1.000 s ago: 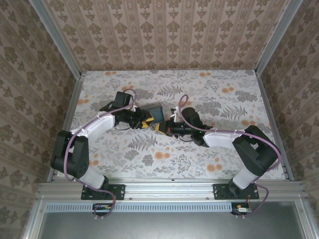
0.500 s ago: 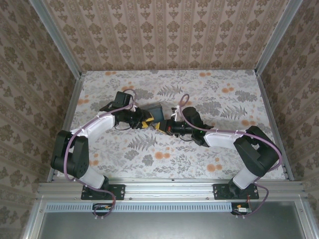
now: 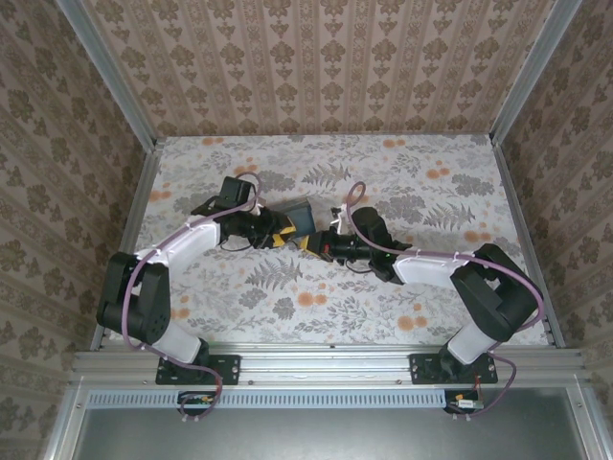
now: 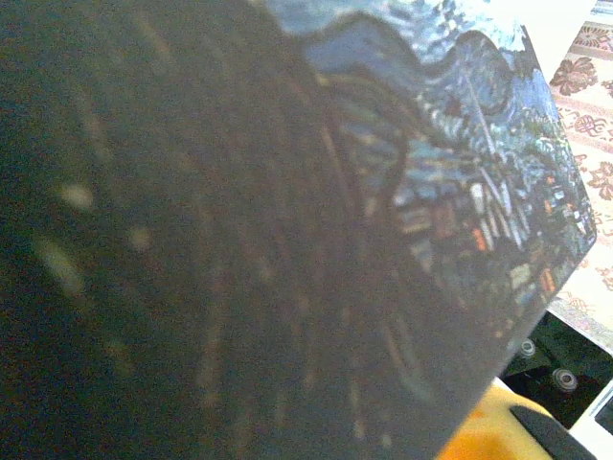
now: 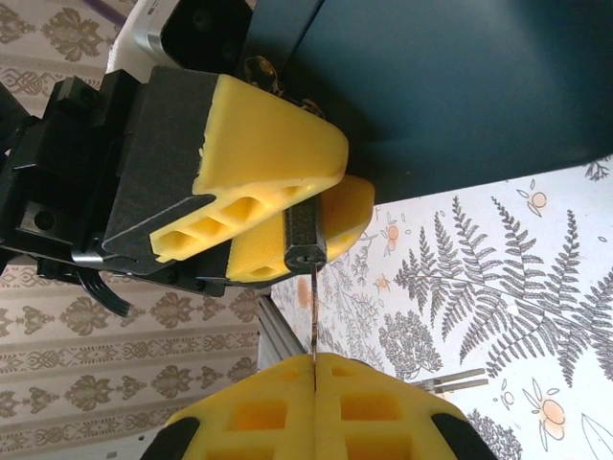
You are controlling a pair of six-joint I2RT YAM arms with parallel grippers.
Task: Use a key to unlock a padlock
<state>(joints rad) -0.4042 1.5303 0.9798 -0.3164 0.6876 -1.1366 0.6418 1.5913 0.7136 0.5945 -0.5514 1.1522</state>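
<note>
Though they are tiny from above, the right wrist view shows the right gripper [image 5: 314,383] pinching the key [image 5: 312,307] and the left gripper [image 5: 326,192] clamping the padlock [image 5: 304,235].

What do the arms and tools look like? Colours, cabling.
Both arms have white link shells with black joints and bases: left arm, right arm. A purple cable runs along each. Each tool is black with yellow foam fingers, cored with holes: left tool, right tool.

Floral tablecloth [image 3: 383,182], patterned wallpaper [image 3: 316,57], dark blue box [image 3: 299,213]
</note>
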